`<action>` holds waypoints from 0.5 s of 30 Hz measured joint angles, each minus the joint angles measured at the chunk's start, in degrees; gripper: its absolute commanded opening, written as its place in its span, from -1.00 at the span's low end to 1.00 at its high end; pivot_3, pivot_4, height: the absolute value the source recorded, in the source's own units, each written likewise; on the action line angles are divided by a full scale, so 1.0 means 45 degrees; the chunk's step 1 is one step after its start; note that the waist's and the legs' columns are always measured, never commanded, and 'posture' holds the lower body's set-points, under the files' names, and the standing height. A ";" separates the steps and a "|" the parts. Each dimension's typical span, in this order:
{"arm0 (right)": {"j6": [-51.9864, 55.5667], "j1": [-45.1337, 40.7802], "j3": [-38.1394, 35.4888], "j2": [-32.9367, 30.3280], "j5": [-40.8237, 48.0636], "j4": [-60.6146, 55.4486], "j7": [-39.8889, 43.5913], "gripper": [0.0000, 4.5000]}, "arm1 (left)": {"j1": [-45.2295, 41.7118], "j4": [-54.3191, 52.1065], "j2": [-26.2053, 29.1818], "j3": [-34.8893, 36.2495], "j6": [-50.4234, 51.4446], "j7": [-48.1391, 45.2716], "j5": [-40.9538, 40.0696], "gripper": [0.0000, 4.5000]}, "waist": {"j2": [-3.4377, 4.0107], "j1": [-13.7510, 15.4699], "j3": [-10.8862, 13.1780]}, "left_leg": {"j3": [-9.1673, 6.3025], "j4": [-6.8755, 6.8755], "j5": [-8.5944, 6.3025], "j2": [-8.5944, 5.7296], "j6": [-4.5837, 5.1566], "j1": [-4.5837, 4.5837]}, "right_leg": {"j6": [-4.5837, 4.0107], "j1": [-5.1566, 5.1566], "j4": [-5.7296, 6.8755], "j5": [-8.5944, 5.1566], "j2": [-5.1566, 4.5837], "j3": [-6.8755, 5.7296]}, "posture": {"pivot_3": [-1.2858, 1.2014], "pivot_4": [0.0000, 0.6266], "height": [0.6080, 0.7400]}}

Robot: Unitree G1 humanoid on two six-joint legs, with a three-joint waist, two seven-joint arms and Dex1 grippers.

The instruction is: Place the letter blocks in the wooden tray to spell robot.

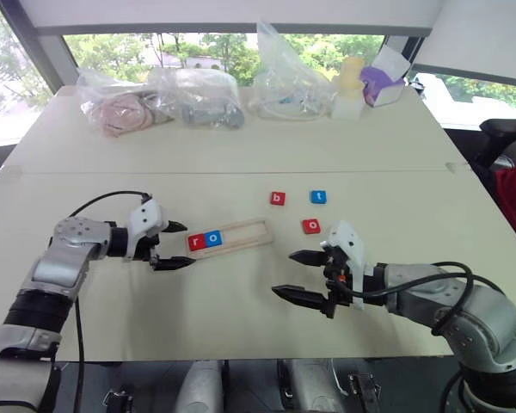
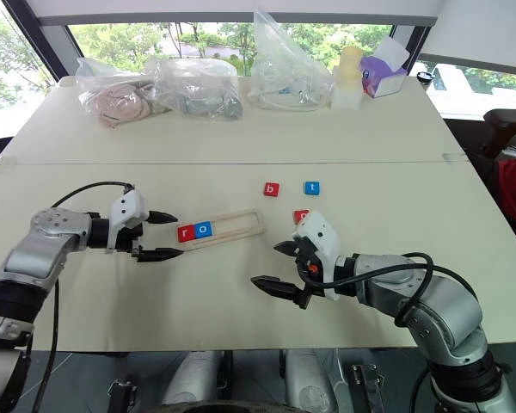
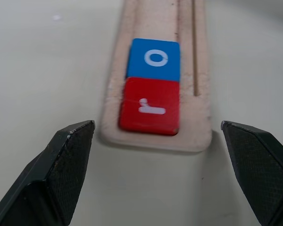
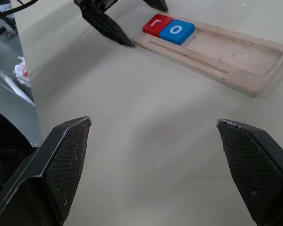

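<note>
Two square blocks, red "r" (image 1: 197,241) and blue "o" (image 1: 213,238), fill the long light-wood tray's (image 1: 249,232) nine-o'clock end, while red "b" (image 1: 278,199) lies at twelve o'clock from the wide-open, empty right hand (image 1: 297,275), nearer it than the equally wide, empty left hand (image 1: 178,245).

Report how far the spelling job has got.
Done: the red r block and blue o block sit side by side at the left end of the wooden tray. In hand: nothing; the left gripper and right gripper are both open and empty. Left: the red b block, red o block and blue t block lie on the table.
</note>
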 measured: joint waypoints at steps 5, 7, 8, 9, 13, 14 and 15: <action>-0.0291 0.0011 -0.0003 -0.0010 -0.0126 0.0302 -0.0162 0.96 | -0.0013 0.0104 -0.0240 -0.0112 -0.0652 0.0077 0.0483 1.00 | 0.0003 0.0002 -0.0003 | 0.0001 0.0002 0.0000 -0.0001 0.0000 0.0010 | 0.0000 0.0010 0.0002 0.0000 0.0000 0.0000 | 0.03 -0.52 0.92; -0.0370 0.0006 -0.0002 -0.0024 -0.0144 0.0414 -0.0186 0.96 | -0.0040 0.0159 -0.0386 -0.0121 -0.0725 0.0156 0.0543 1.00 | 0.0003 0.0044 -0.0004 | 0.0001 0.0005 0.0000 -0.0002 0.0000 0.0010 | 0.0002 0.0012 0.0002 0.0001 0.0000 0.0000 | 0.03 -0.52 0.92; -0.0407 -0.0003 -0.0003 -0.0024 -0.0150 0.0421 -0.0218 0.96 | -0.0100 0.0281 -0.0461 -0.0156 -0.0881 0.0231 0.0637 1.00 | 0.0003 0.0105 -0.0007 | 0.0001 0.0006 0.0000 -0.0002 0.0000 0.0013 | 0.0002 0.0015 0.0002 0.0001 0.0000 0.0000 | 0.03 -0.52 0.92; -0.0461 -0.0035 -0.0003 -0.0023 -0.0159 0.0444 -0.0267 0.96 | -0.0174 0.0368 -0.0552 -0.0216 -0.1006 0.0284 0.0742 1.00 | 0.0006 0.0166 -0.0016 | 0.0002 0.0007 0.0000 -0.0003 0.0000 0.0020 | 0.0003 0.0024 0.0002 0.0001 0.0000 0.0000 | 0.03 -0.52 0.92; -0.0508 -0.0093 -0.0004 -0.0034 -0.0217 0.0521 -0.0320 1.00 | -0.0263 0.0634 -0.0831 -0.0268 -0.0980 0.0311 0.0768 0.44 | 0.0032 0.0232 -0.0068 | 0.0000 0.0016 0.0001 -0.0006 0.0001 0.0039 | 0.0003 0.0050 0.0002 0.0000 0.0000 0.0000 | 0.03 -0.52 0.92; -0.0510 -0.0092 -0.0004 -0.0069 -0.0233 0.0524 -0.0333 1.00 | -0.0263 0.0664 -0.0841 -0.0266 -0.1011 0.0353 0.0778 0.38 | 0.0033 0.0231 -0.0075 | -0.0001 0.0021 0.0001 -0.0005 0.0001 0.0041 | 0.0002 0.0052 0.0002 0.0000 0.0001 0.0000 | 0.03 -0.52 0.92; -0.0514 -0.0081 -0.0009 -0.0132 -0.0243 0.0524 -0.0341 1.00 | -0.0253 0.0676 -0.0847 -0.0266 -0.1041 0.0386 0.0790 0.38 | 0.0036 0.0227 -0.0085 | -0.0001 0.0022 0.0001 -0.0005 0.0001 0.0041 | 0.0002 0.0053 0.0002 0.0000 0.0001 0.0000 | 0.03 -0.52 0.92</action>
